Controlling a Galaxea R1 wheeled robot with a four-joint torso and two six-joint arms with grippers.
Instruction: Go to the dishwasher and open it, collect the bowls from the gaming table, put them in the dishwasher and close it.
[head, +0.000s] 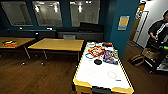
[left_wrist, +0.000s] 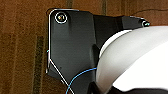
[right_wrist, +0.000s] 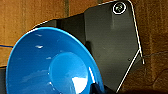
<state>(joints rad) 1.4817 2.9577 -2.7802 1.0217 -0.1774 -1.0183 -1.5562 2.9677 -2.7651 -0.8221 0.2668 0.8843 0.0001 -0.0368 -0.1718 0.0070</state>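
The right end effector is grasping the blue bowl (right_wrist: 52, 62), which hangs tilted above the wooden floor (right_wrist: 30, 17), probably so it can be carried to the dishwasher. In the left wrist view a white rounded object (left_wrist: 135, 60) is near, perhaps a second bowl, but I cannot tell whether the left end effector holds it. The gaming table (head: 105, 72) stands ahead at about 1 o'clock, with a small black bowl (head: 98, 61) and game boxes (head: 96, 51) on its tabletop.

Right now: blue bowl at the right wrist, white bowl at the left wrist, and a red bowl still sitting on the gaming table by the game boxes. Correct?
One error: the bowl on the gaming table is black, not red, as the head view shows. The rest stands: blue bowl at the right wrist, white bowl at the left wrist, and the black one sits beside the game boxes.
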